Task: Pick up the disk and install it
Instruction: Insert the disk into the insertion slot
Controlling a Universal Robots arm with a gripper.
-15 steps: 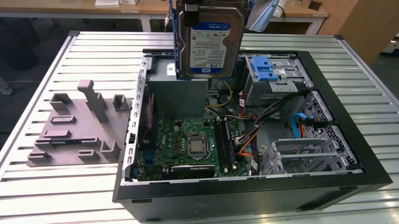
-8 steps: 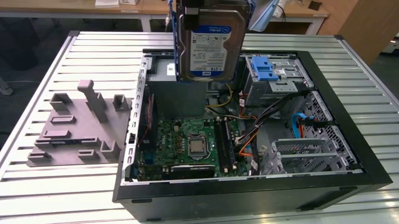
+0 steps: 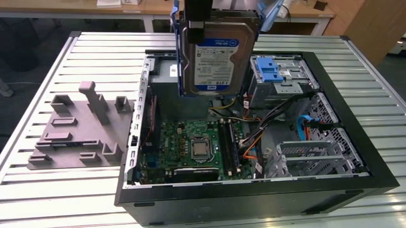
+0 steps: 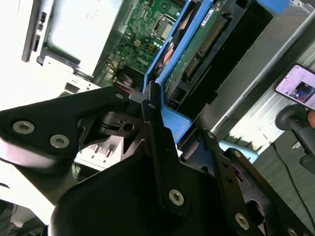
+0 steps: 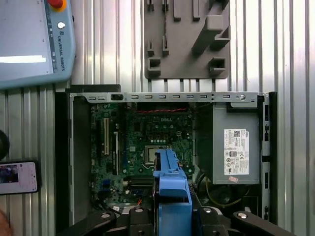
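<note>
One disk [image 3: 219, 52] in hand: the gripper [image 4: 174, 125] has its fingers [image 4: 153, 128] pinched narrow on the end with the blue side rail. The drive hangs upright, label toward the exterior camera, at upper centre of the exterior view, clear above the open PC case [image 3: 355, 156]. In the first wrist view the blue rail lines up over the motherboard [image 5: 147, 142], beside the grey power supply box [image 5: 236, 142]. My read: pick is done, install not yet, since the drive touches nothing in the chassis. The drive cage with the blue latch [image 3: 273, 71] is just to the exterior view's right of the disk, in the upper right of the case. Seating it likely calls for turning the drive to match the bay, squaring the rails to the cage guides, and staying off the loose cables [image 3: 279, 118] below. Further out, a grey fixture plate [image 3: 76, 128] sits at the exterior view's left on the slatted table [image 3: 38, 190], well apart.
</note>
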